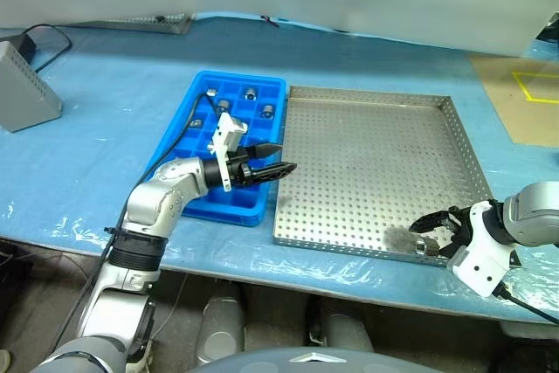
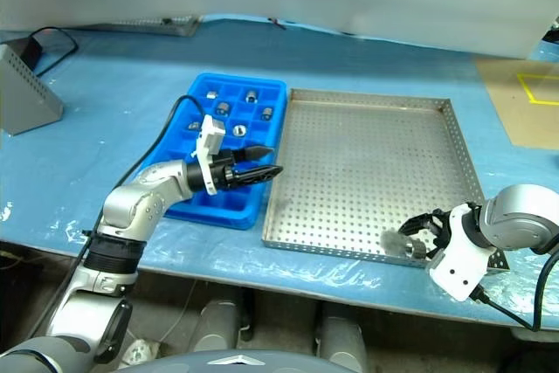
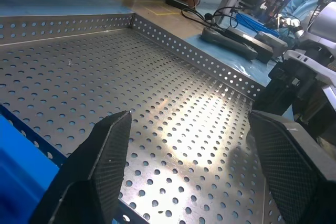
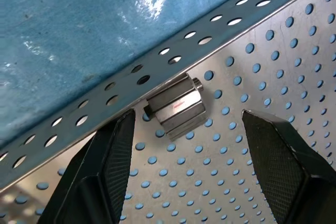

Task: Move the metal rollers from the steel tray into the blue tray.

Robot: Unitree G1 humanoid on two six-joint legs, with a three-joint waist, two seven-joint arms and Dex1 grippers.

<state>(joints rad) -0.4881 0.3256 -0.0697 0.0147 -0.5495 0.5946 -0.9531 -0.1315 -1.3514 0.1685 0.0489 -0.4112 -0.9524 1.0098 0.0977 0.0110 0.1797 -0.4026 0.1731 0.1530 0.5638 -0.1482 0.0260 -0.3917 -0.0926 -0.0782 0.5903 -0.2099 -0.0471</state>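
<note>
Both of my grippers stand with their fingers apart and hold nothing. My right gripper [image 4: 181,145] hangs over the near right corner of the steel tray [image 1: 367,155], fingers spread wide on either side of one metal roller [image 4: 175,106], not touching it. That roller lies on its side on the perforated floor, pressed against the near rim, its long axis running along the rim, with a small stub at one end. The rim blocks one side of it; the floor on the other side is bare. My left gripper [image 1: 272,162] points level across the seam where the blue tray [image 1: 196,102] meets the steel tray, fingers parted over the open floor. Other metal rollers [image 1: 249,93] sit in the blue tray's far compartments. Beyond both trays, blue table cover [image 1: 105,58] lies open.
</note>
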